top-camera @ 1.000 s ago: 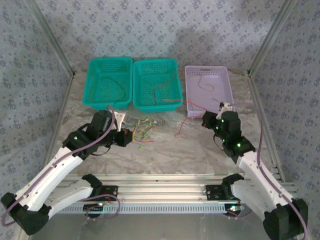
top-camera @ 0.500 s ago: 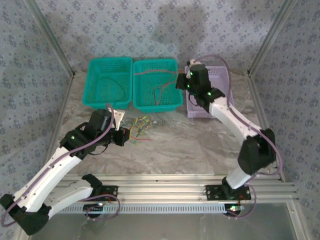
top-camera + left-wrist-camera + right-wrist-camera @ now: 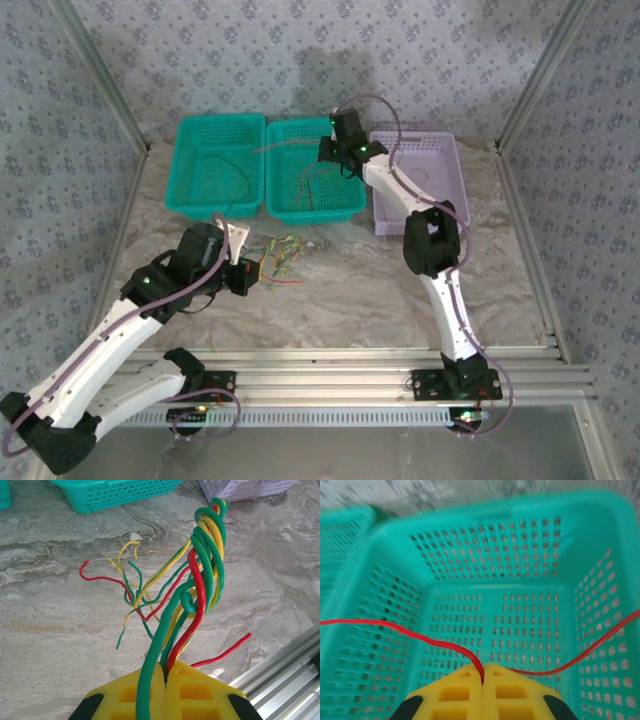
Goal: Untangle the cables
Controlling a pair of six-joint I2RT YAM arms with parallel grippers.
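The tangled cables [image 3: 281, 254] are a small bunch of green, yellow and red wires on the marble table in front of the teal baskets. My left gripper [image 3: 247, 272] sits at the bunch's left end. In the left wrist view this gripper [image 3: 166, 668] is shut on green and red strands of the twisted bunch [image 3: 205, 565], whose loose ends fan out to the left. My right gripper [image 3: 336, 160] hovers over the middle teal basket [image 3: 296, 212]. Seen from the right wrist, that gripper [image 3: 483, 670] is shut on a single red cable [image 3: 436, 640] that trails to both sides above the basket floor [image 3: 520, 615].
A second teal basket [image 3: 196, 205] on the left holds a thin green wire [image 3: 236, 176]. A lavender basket [image 3: 440, 190] stands to the right of the teal pair. Metal frame rails run along the near edge [image 3: 330, 362] and both sides. The left wrist view catches the near rail [image 3: 280, 670].
My right arm has swung from the front of the lavender basket up and left over the middle teal basket, carrying the red cable. The left gripper has kept its hold and barely moved.
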